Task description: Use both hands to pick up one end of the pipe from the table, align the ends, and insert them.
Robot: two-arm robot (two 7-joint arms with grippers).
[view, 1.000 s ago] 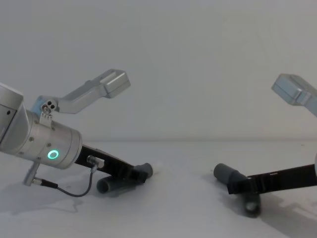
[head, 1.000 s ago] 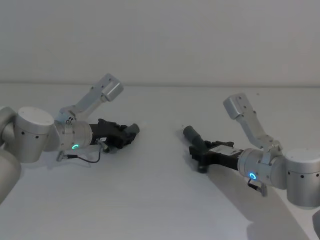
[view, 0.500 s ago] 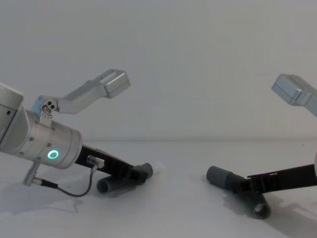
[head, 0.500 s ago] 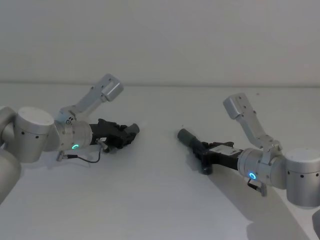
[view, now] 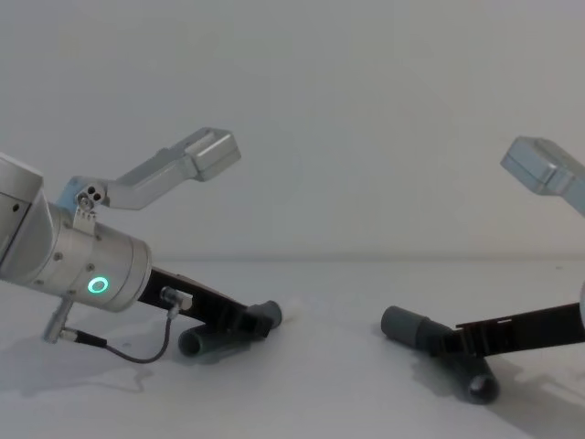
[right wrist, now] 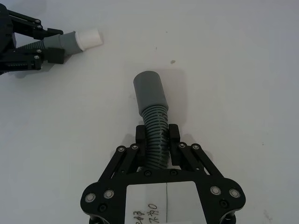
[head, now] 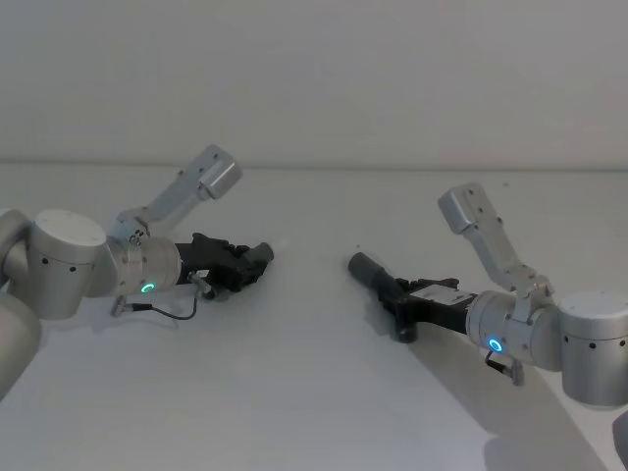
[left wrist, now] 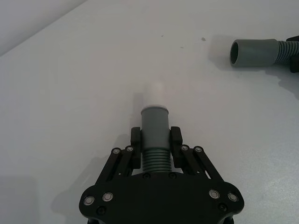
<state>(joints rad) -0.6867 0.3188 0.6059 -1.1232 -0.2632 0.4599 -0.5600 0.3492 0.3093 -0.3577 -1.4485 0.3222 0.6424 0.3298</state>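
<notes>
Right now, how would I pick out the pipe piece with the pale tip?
Low over the white table, on the robot's left, the left end effector is shut on a dark grey ribbed pipe piece. Its smooth cuff ends in a short whitish tip; the other piece, held by the right end effector, ends in a plain open grey mouth.

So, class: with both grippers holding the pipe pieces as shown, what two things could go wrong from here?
1. The right gripper clamps the ribbed hose behind its cuff, so that cuff may bend aside when pushed.
2. The whitish tip and the open cuff sit apart and out of line; the tip could catch the rim.
</notes>
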